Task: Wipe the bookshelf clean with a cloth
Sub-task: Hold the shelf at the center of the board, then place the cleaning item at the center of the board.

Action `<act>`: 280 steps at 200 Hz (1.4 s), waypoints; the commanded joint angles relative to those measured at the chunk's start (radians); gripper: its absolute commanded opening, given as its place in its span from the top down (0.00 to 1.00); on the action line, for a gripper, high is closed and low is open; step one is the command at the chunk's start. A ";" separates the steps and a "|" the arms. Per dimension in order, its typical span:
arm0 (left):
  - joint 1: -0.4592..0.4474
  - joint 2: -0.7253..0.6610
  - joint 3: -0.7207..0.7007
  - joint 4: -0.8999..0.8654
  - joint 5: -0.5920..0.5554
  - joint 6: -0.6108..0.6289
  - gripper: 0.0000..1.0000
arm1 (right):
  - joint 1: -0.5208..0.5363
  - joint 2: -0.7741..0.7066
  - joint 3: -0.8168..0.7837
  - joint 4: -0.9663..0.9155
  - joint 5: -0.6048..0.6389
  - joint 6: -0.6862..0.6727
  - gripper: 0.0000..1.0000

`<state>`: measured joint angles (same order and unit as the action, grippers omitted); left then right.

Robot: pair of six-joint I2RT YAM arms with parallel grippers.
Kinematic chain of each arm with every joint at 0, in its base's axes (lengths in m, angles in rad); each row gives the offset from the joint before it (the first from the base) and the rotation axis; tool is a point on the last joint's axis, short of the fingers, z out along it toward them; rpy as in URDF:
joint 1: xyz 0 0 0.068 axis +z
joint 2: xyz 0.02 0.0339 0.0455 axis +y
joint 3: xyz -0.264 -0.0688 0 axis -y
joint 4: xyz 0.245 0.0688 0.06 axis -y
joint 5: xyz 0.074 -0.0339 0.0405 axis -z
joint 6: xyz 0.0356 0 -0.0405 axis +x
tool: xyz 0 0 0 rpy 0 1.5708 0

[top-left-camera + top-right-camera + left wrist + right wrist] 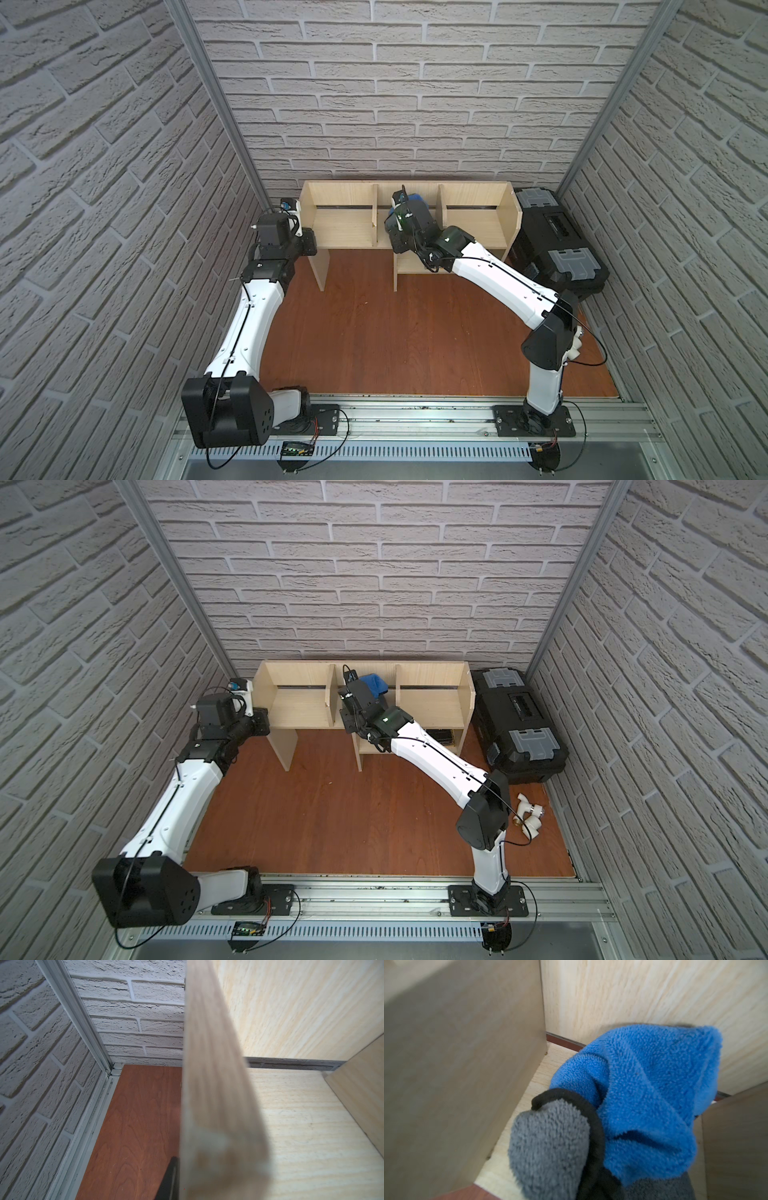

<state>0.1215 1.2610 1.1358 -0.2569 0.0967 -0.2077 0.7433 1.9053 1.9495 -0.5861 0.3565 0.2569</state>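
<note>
Left fingers [174,1178] are closed on the left end panel of the bookshelf [340,226]. The panel's front edge runs between them. One dark finger lies against the panel's outer face; the other is hidden behind the blurred edge.

Right fingers [363,697] are clamped on the cloth [643,1084]. The fabric bunches over them and covers their tips completely in the right wrist view. They reach into the middle compartment from the front, between the two upright dividers.

The cloth spreads out from the fingers toward the back panel. It sits low over the shelf board, nearer the right divider than the left. Whether it presses on the back panel cannot be told.

Condition of the cloth: crumpled, not flat. The bright blue fleecy face is turned up over most of it. A grey lobe is folded over close to the fingers, with a black trimmed edge curling between the two colours. In both top views only the blue part shows past the arm.

The bookshelf is pale light wood, upright on panel legs at the back of the red-brown desk [395,332], close to the brick-pattern back wall. Its left and right compartments hold nothing.

A black toolbox [552,237] with grey latches stands just beside the bookshelf's right end. White pipe fittings [530,816] lie on the desk beside the right arm's elbow, well apart from the cloth.
</note>
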 commanded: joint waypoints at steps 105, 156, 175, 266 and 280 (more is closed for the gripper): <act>0.029 -0.027 -0.018 0.046 0.041 -0.117 1.00 | 0.019 -0.257 -0.220 -0.009 0.086 -0.079 0.97; 0.027 -0.038 -0.022 0.048 0.041 -0.120 1.00 | 0.204 -0.540 -0.443 0.008 0.099 -0.147 0.97; 0.025 -0.046 -0.030 0.055 0.035 -0.122 1.00 | 0.257 -0.674 -0.572 0.006 0.065 -0.130 0.97; -0.068 -0.222 0.010 -0.084 -0.133 -0.135 0.50 | 0.286 -0.970 -1.159 0.119 0.055 0.172 0.97; -0.083 -0.258 0.028 -0.133 -0.155 -0.123 0.43 | 0.278 -0.928 -1.197 0.176 0.047 0.193 0.97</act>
<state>0.0666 1.0760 1.1179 -0.3443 -0.0013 -0.3050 1.0248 0.9340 0.8055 -0.5606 0.4068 0.3599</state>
